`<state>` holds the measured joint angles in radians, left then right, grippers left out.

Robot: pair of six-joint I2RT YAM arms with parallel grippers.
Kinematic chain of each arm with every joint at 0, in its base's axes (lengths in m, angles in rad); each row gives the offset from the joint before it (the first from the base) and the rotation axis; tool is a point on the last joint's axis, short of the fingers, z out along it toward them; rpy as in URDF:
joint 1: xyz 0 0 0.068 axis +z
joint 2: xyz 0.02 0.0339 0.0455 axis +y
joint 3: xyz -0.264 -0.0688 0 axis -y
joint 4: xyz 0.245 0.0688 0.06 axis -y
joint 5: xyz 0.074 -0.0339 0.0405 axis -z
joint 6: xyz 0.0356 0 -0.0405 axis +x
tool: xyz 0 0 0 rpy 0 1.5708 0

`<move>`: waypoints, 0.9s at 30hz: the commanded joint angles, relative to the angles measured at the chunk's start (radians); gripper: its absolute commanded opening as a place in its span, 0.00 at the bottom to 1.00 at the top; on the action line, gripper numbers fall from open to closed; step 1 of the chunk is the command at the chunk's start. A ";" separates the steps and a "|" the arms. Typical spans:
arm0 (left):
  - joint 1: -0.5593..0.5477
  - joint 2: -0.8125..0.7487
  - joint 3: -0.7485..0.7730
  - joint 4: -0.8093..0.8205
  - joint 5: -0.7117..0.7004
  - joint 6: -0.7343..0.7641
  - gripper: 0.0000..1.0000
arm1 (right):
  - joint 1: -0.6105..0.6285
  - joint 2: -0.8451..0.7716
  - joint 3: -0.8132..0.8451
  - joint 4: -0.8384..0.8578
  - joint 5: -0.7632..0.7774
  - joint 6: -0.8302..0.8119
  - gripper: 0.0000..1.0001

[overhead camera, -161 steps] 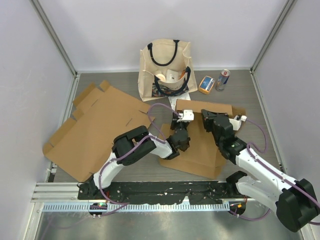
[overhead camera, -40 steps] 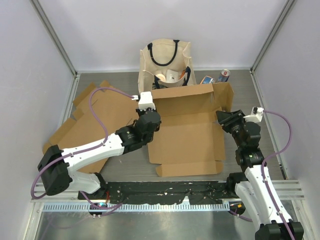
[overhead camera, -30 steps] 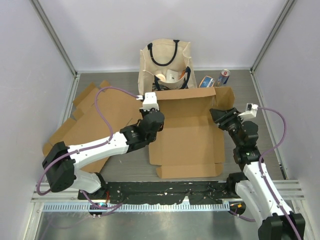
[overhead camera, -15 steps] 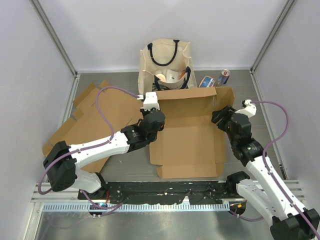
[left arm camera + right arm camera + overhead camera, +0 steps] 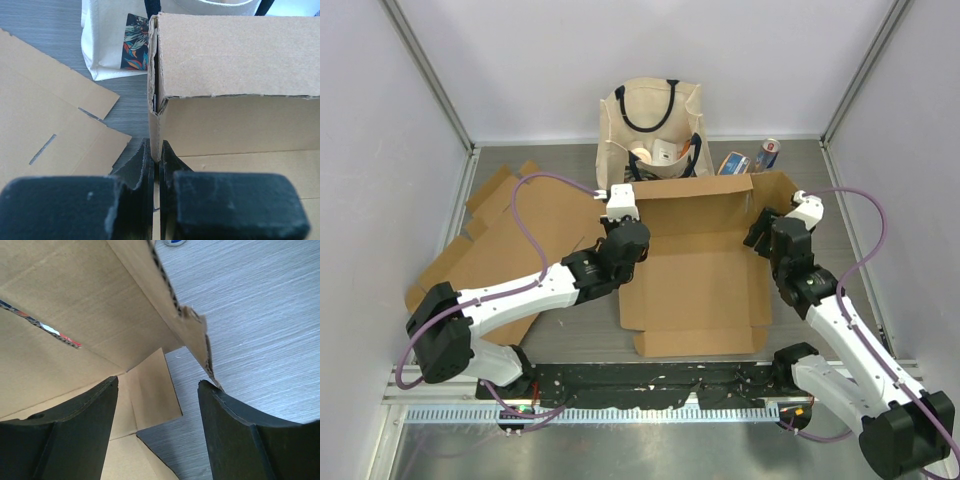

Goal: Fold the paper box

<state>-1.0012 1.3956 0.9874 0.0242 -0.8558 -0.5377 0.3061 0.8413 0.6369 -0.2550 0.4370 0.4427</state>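
Left wrist view showed the left pincer [image 5: 156,156] pressed together on the thin upright corner edge of the box [image 5: 235,55], with the cardboard running down into the slit between its fingers. Just past the tips and to their right, the box's back wall stood upright, with its floor lying flat below. To their left, a flat sheet [image 5: 45,115] of cut cardboard lay on the table [image 5: 40,17]. Farther ahead, behind the wall, stood a bag [image 5: 107,45]; whether it touched the box could not be told.

In the right wrist view the right pincer [image 5: 157,385] stood apart and held nothing. The box's side flap hung tilted ahead of it, in line with the gap between its fingers. The box's inside lay on the left finger's side and bare table on the right. From the top, a can [image 5: 766,154] stood beyond the right pincer, past the box's far corner.
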 commanded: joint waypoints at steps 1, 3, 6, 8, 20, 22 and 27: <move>0.003 -0.046 0.019 0.052 -0.020 -0.005 0.00 | 0.001 -0.010 0.003 0.121 -0.047 0.004 0.70; 0.003 -0.046 0.019 0.054 -0.019 -0.007 0.00 | 0.002 -0.031 -0.022 0.184 -0.125 0.016 0.68; 0.003 -0.041 0.020 0.054 -0.015 -0.008 0.00 | 0.002 -0.036 -0.028 0.224 -0.190 0.019 0.59; 0.003 -0.040 0.020 0.056 -0.014 -0.011 0.00 | 0.002 -0.021 -0.023 0.229 -0.245 0.024 0.55; 0.003 -0.024 0.017 0.069 -0.011 -0.022 0.00 | 0.024 0.090 -0.144 0.358 -0.291 0.128 0.38; 0.003 -0.015 0.014 0.072 -0.008 -0.027 0.00 | 0.051 0.111 -0.160 0.382 -0.279 0.139 0.38; 0.003 0.017 -0.013 0.109 -0.005 -0.054 0.00 | 0.079 0.172 -0.221 0.442 -0.245 0.186 0.43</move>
<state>-0.9989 1.3998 0.9813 0.0174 -0.8562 -0.5240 0.3649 0.9737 0.4507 0.0990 0.1646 0.5823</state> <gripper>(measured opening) 0.050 0.416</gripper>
